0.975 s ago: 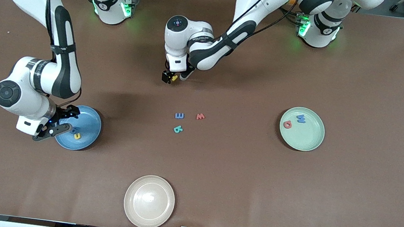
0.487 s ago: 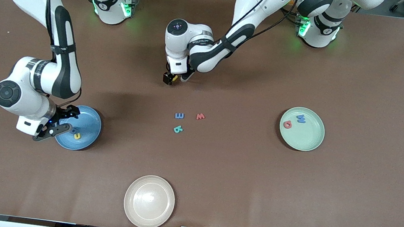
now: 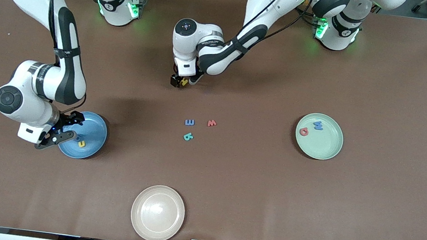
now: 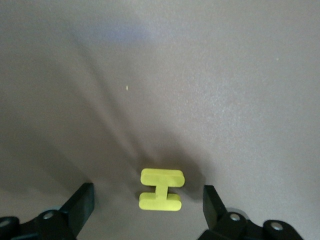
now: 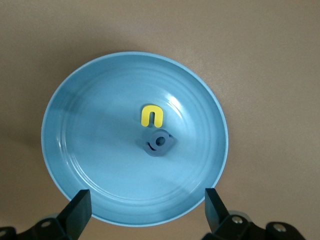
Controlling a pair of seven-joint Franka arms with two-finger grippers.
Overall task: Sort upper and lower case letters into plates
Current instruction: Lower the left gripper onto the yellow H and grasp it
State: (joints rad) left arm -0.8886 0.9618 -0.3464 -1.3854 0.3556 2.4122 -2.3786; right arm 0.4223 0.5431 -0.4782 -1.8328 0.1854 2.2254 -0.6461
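My left gripper [image 3: 180,81] hangs open over a yellow letter [image 3: 184,81] on the mat near the table's middle; in the left wrist view the letter [image 4: 161,189] lies flat between my spread fingers, touching neither. My right gripper [image 3: 61,129] is open and empty over the rim of the sky blue plate [image 3: 94,126], which holds a yellow letter [image 5: 152,116] and a blue letter [image 5: 159,142]. The mint green plate [image 3: 326,146] holds a red letter [image 3: 304,131] and a blue letter [image 3: 318,125]. A blue letter [image 3: 189,122], a red letter [image 3: 212,123] and a teal letter [image 3: 188,136] lie loose mid-table.
A cream-beige plate [image 3: 157,213] sits empty near the table edge closest to the front camera. The left arm's forearm stretches across the table from its base toward the middle.
My left gripper has shifted slightly over the yellow letter toward the robots' bases. The right arm has not moved.
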